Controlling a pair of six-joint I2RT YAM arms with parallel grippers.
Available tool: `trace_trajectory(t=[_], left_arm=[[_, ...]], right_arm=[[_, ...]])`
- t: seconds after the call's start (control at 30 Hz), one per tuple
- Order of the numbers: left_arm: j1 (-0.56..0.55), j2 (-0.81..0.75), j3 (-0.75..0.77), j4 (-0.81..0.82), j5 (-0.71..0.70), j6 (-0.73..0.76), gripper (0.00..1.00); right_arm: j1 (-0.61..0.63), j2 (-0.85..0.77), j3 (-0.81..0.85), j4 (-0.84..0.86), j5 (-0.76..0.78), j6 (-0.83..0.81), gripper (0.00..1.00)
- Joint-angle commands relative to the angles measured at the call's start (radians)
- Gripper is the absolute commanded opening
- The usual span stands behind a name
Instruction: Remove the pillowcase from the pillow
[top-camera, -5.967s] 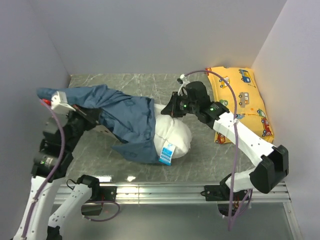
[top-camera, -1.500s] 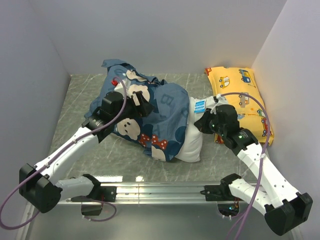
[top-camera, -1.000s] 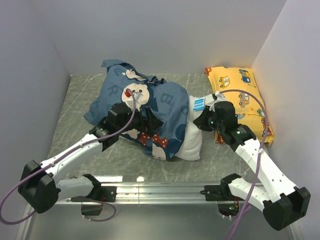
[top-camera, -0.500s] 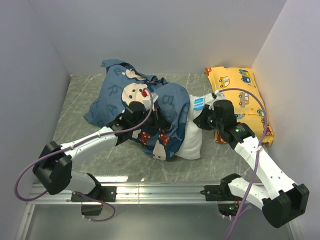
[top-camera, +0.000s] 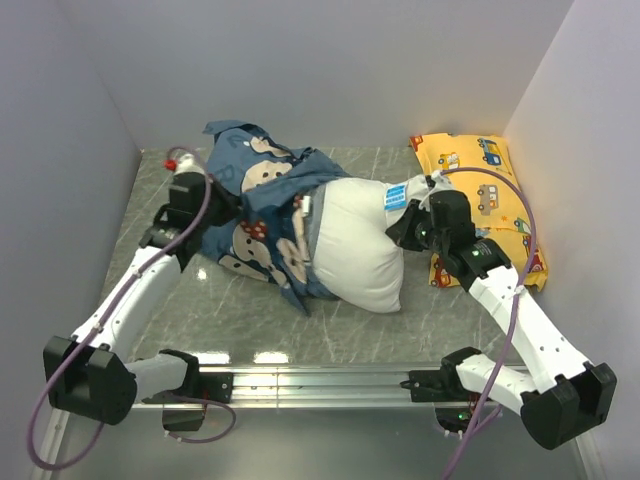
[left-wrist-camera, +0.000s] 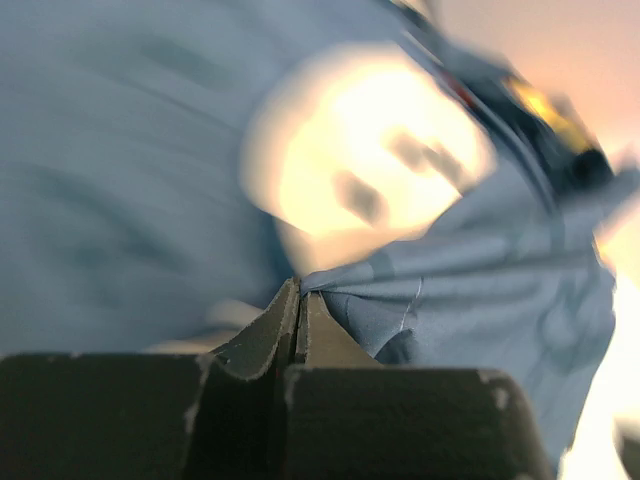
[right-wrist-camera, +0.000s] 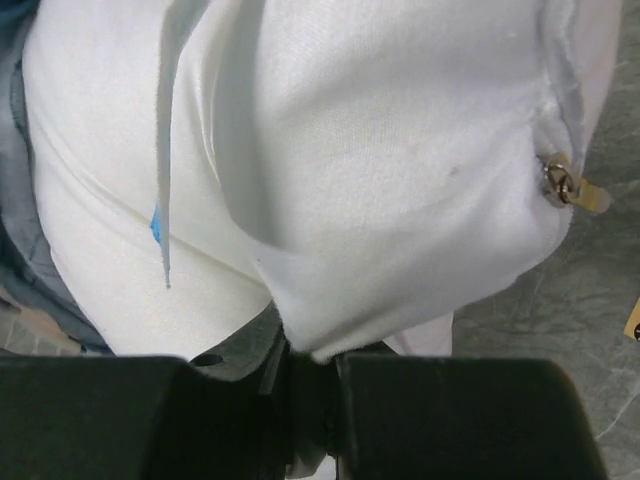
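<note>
1. Two grips sit at opposite ends of one line. The left gripper (top-camera: 222, 205) is on the left and the right gripper (top-camera: 402, 228) on the right, with the pillow (top-camera: 355, 250) between them.
2. Left fingers (left-wrist-camera: 285, 325) are pressed together, pinching a thin fold of the pillowcase (left-wrist-camera: 470, 290) at their tips.
3. Right gripper (right-wrist-camera: 305, 365) is closed on a tuck of the pillow's white cloth (right-wrist-camera: 380, 130), near the end that carries a small metal zip pull (right-wrist-camera: 565, 185).
4. The pillow lies mid-table (top-camera: 180, 300) with its long axis running roughly left to right. Its right part is bare and its left end is inside the pillowcase (top-camera: 265, 200), which bunches toward the left and back.
5. Judged from this, the cover's mouth faces right, toward the right gripper. The cover should therefore come off leftward along the pillow's long axis, away from the pinned end.
6. The left arm is the nearer one to the cover, and the right arm serves as the anchor.
7. One yellow pillow (top-camera: 480, 190) lies just beside the right arm, clear of that line.
</note>
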Motion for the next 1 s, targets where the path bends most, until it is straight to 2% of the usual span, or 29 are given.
trace_trajectory(t=[0.0, 0.07, 0.13, 0.27, 0.37, 0.4, 0.47, 0.5, 0.53, 0.6, 0.67, 0.8, 0.97], left_arm=[[0.13, -0.021, 0.063, -0.148, -0.19, 0.018, 0.0], [0.245, 0.004, 0.06, -0.156, -0.212, -0.004, 0.0], [0.353, 0.021, 0.02, -0.098, -0.097, -0.036, 0.0], [0.34, 0.113, 0.021, -0.047, -0.002, -0.032, 0.0], [0.262, 0.163, 0.047, -0.041, -0.001, -0.007, 0.0], [0.247, 0.172, 0.055, -0.039, 0.0, -0.004, 0.0], [0.207, 0.195, 0.07, -0.036, -0.004, 0.001, 0.0], [0.195, 0.2, 0.073, -0.036, -0.006, 0.005, 0.0], [0.17, 0.209, 0.082, -0.035, -0.008, 0.005, 0.0], [0.15, 0.215, 0.089, -0.032, -0.009, 0.005, 0.0], [0.126, 0.225, 0.101, -0.039, -0.017, 0.007, 0.0], [0.11, 0.228, 0.115, -0.048, -0.011, 0.014, 0.0], [0.11, 0.237, 0.161, -0.079, -0.012, 0.027, 0.0]], right_arm=[[-0.059, 0.003, 0.067, 0.075, 0.014, -0.035, 0.0], [-0.108, 0.011, 0.056, 0.087, -0.018, -0.027, 0.0], [-0.164, 0.024, 0.053, 0.103, -0.066, -0.023, 0.0], [-0.178, 0.05, 0.057, 0.113, -0.075, -0.027, 0.0], [-0.158, 0.083, 0.064, 0.101, -0.055, -0.051, 0.01], [-0.144, 0.089, 0.068, 0.084, -0.029, -0.059, 0.24], [-0.106, 0.084, 0.093, 0.069, 0.061, -0.07, 0.5], [-0.089, 0.077, 0.105, 0.052, 0.074, -0.073, 0.67], [-0.069, 0.072, 0.134, 0.046, 0.118, -0.076, 0.72], [0.023, 0.073, 0.172, 0.014, 0.243, -0.095, 0.82], [0.09, 0.09, 0.238, -0.017, 0.356, -0.122, 0.86], [0.244, 0.181, 0.283, -0.017, 0.336, -0.185, 0.93], [0.312, 0.334, 0.274, -0.032, 0.411, -0.185, 0.96]])
